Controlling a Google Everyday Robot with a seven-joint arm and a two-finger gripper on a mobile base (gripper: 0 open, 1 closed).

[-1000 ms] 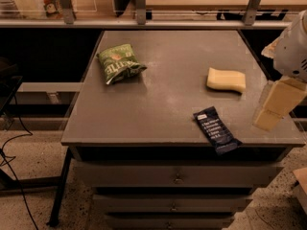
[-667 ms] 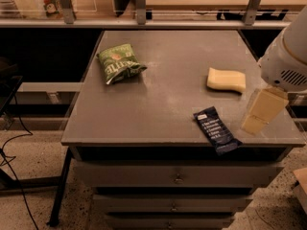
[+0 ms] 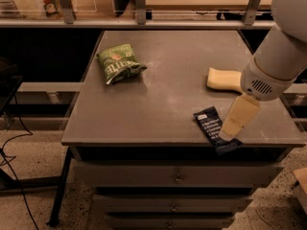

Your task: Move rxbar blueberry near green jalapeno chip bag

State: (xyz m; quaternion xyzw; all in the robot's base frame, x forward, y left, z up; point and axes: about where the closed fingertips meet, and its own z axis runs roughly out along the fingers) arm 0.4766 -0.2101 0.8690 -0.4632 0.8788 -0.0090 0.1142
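Note:
The rxbar blueberry (image 3: 209, 124), a dark navy wrapper with white text, lies flat near the front right edge of the grey table (image 3: 168, 97). The green jalapeno chip bag (image 3: 119, 63) lies at the table's back left, far from the bar. My gripper (image 3: 230, 130), cream-coloured, hangs from the white arm (image 3: 278, 61) that enters from the upper right. It points down and left, with its tip over the right side of the bar and covering part of it. I cannot tell whether it touches the bar.
A pale yellow sponge-like block (image 3: 223, 79) lies at the table's right, partly behind the arm. Drawers (image 3: 177, 178) sit under the tabletop. A shelf rail (image 3: 139, 20) with posts runs along the back. Cables lie on the floor at left.
The arm has moved left and down from the table's right edge. The gripper tip now overlaps the bar's right side. The bar, the bag and the block have not moved.

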